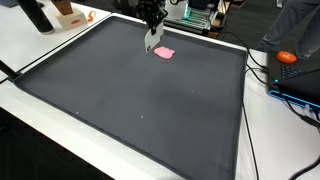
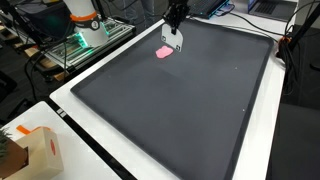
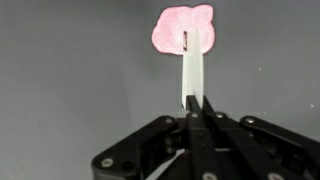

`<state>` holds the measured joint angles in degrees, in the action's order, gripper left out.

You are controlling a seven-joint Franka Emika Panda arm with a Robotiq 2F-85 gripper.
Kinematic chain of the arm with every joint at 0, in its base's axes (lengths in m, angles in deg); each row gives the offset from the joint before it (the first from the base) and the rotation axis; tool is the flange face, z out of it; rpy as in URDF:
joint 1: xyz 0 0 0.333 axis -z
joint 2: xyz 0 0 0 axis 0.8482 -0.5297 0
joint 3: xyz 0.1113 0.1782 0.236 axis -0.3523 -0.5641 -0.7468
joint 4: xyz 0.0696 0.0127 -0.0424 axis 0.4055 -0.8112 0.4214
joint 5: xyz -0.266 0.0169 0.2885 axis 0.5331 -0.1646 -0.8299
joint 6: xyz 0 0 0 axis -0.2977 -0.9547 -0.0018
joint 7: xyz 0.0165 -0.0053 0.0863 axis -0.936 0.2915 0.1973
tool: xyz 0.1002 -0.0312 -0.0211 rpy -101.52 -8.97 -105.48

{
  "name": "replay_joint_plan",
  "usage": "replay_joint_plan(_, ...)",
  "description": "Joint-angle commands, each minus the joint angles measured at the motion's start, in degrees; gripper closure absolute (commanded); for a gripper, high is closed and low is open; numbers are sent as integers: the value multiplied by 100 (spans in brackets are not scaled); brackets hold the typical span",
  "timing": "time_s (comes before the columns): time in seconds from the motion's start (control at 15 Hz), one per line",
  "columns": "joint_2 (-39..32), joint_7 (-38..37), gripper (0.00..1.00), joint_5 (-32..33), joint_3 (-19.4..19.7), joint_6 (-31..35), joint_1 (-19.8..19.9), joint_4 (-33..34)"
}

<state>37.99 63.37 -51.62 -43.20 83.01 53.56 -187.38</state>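
Up close, in the wrist view, the gripper (image 3: 193, 100) has its two fingers pinched tight on a flat white scraper (image 3: 192, 65). It grips the scraper by one end, so the rest pokes out long and free. I think that lets the tip get down low while the fingers stay up off the black mat (image 3: 60, 80). Past the tip lies a pink blob (image 3: 183, 28), flat on the mat. From here the scraper crosses over the blob, so I cannot tell if they touch.

In both exterior views you see what the wrist view hides. The gripper (image 1: 152, 33) hangs high over the mat, close to the mat's far edge, and points straight down. The scraper (image 2: 171, 38) dangles under it, and the blob (image 2: 165, 51) sits just beside the scraper's low end, a little to one side. These views are too small to show the pinch itself.

Farther out, off the mat, a cardboard box (image 2: 40, 150) sits by the mat's near corner in an exterior view. An orange thing (image 1: 287, 57) rests past the mat's side edge in an exterior view.
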Motion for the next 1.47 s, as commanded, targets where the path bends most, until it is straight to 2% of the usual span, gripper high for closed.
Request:
replay_joint_plan(0.0, 328, 844, 99, -728, 206, 173, 288, -542)
replay_joint_plan(0.33, 333, 1595, 99, -1761, 534, 42, 654, -837)
replay_joint_plan(0.8, 298, 2358, 99, -2712, 801, 131, 959, -1208)
replay_joint_plan(1.2, 364, 2828, 99, -3012, 887, 489, 1056, -1514)
replay_joint_plan(1.4, 366, 2848, 99, -2900, 868, 654, 1029, -1630)
